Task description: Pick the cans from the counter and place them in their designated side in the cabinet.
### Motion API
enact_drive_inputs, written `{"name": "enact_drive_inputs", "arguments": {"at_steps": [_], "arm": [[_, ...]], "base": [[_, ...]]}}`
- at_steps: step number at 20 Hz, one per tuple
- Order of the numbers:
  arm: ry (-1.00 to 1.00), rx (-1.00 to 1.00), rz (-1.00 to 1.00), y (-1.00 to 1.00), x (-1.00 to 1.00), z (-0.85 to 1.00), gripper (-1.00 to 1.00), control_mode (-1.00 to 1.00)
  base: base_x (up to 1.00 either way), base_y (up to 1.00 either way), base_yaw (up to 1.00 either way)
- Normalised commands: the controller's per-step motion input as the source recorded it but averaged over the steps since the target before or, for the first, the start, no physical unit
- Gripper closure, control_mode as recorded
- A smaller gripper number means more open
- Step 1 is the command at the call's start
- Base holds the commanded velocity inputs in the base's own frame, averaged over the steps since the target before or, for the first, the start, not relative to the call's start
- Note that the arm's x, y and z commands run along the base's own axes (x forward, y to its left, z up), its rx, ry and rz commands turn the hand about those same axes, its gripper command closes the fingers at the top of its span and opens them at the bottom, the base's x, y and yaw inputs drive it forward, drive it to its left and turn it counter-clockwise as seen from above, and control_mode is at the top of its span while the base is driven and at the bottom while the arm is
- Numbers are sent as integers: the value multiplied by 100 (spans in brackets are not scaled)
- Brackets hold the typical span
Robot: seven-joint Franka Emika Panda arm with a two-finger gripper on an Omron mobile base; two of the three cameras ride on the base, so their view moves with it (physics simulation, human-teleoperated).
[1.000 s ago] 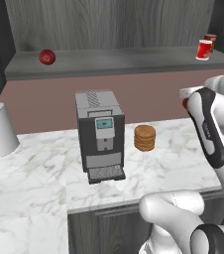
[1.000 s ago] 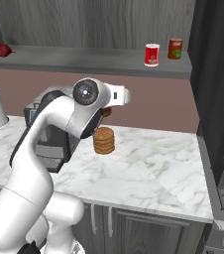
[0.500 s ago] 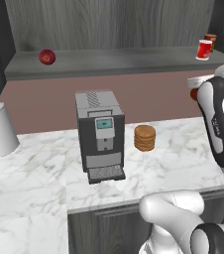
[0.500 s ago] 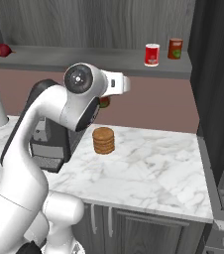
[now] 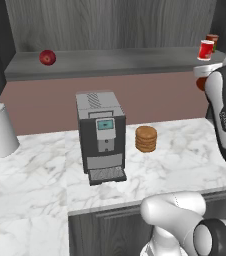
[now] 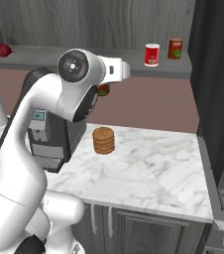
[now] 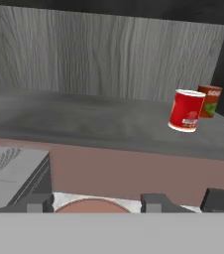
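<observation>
Both cans, bright red [image 6: 152, 54] and darker green-labelled [image 6: 175, 49], stand near each other on the cabinet shelf [image 6: 59, 54]. Gripper [image 7: 96, 203] fingers closed, gripping a rounded reddish object [image 6: 103, 90] below the shelf.

wall: dusty-pink backsplash [image 5: 150, 102] under grey wood-grain panelling [image 5: 110, 22] | furniture: dark grey cupboard fronts [image 6: 148, 230] below the worktop; tall dark panel [image 6: 215, 74] at the right | appliances: grey coffee machine [image 5: 101, 136]; white kettle-like jug [image 5: 1, 131] at far left | light: even, soft
</observation>
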Motion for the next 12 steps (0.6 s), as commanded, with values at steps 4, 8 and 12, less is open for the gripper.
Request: {"name": "enact_drive_inputs", "arguments": {"at_steps": [4,8,12], "arm": [[-5,-1,0,-1,0,33,100,-100],[-9,-3,0,-1,6,29,100,-100],[-8,-2,0,0,23,16,100,-100]], "base": [[0,0,0],[0,0,0],[0,0,0]]}}
